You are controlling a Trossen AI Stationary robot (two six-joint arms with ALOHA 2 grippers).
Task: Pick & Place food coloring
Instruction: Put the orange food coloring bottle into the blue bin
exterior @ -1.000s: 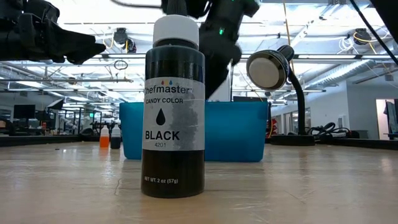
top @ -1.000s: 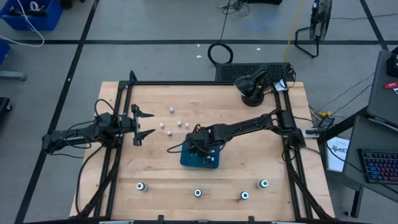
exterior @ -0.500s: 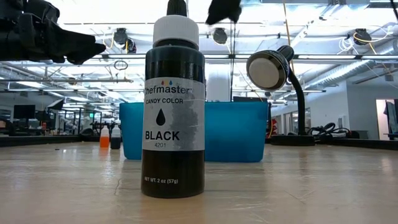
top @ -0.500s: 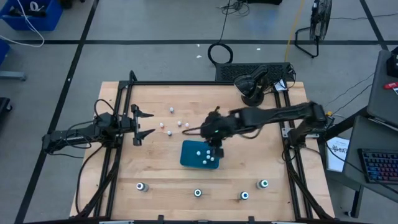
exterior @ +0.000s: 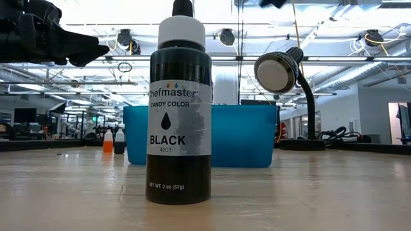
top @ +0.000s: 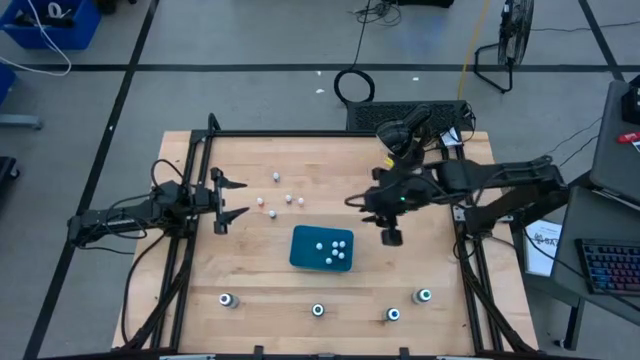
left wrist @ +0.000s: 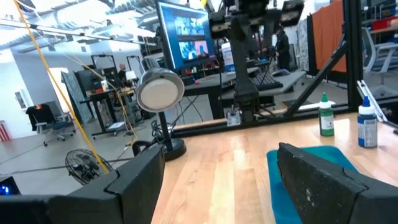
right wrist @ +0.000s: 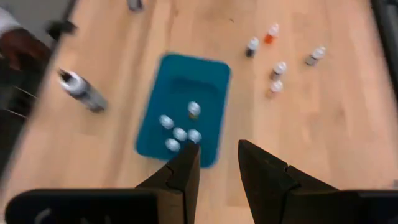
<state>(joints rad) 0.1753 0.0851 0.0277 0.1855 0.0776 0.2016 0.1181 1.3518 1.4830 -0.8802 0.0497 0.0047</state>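
- Wooden counter (top: 440, 270) boards are carrying everything inside a black frame, with grey shop floor lying all around. Four bigger dark bottles (top: 318, 310) are standing spaced along the 6 o'clock edge. One of them, labelled black (exterior: 178, 109), is filling the low view.
- At 9 o'clock the left arm (top: 150, 212) is waiting well above the counter. Its jaws are spread wide and gripping nothing, and they are pointing toward the middle, probably so as to be keeping out of the other arm's way.
- Five loose small bottles (top: 290, 198) are standing in a scatter just past those jaws, at about 11 o'clock of the teal tray (top: 300, 255). They are apart from one another, which is leaving room for a pinch on each cap.
- At the counter's centre the tray is holding five small white-capped bottles (top: 338, 243), all bunching toward its 3 o'clock end, nearest the working arm.
- At 3 o'clock of the tray the right arm (top: 470, 180) is hanging its jaws over bare wood. They are only narrowly parted and carrying nothing. I am judging this as a move away after a drop-off.
- At 1 o'clock a desk lamp (top: 405, 140) is sitting on the counter's far edge.
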